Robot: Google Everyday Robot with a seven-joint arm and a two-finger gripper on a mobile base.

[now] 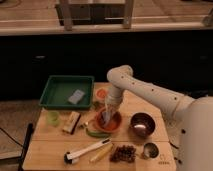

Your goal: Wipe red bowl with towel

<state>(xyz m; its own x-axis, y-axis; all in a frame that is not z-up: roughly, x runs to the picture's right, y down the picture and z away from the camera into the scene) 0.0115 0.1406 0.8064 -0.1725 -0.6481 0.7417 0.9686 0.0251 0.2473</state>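
Observation:
The red bowl (111, 123) sits on the wooden table (50, 150) near its middle. My gripper (107, 114) points down into the bowl from the white arm (145, 92), which reaches in from the right. A pale towel (104, 118) shows inside the bowl right under the gripper, touching the bowl's inner surface. The gripper covers most of the towel.
A green tray (60, 85) with a grey sponge (76, 96) stands at the back left. An orange cup (101, 93) is behind the red bowl and a dark metal bowl (142, 124) to its right. In front are a white-handled brush (87, 150), grapes (123, 152) and a small metal cup (149, 149). At the left are a green cup (53, 118) and a snack box (71, 122).

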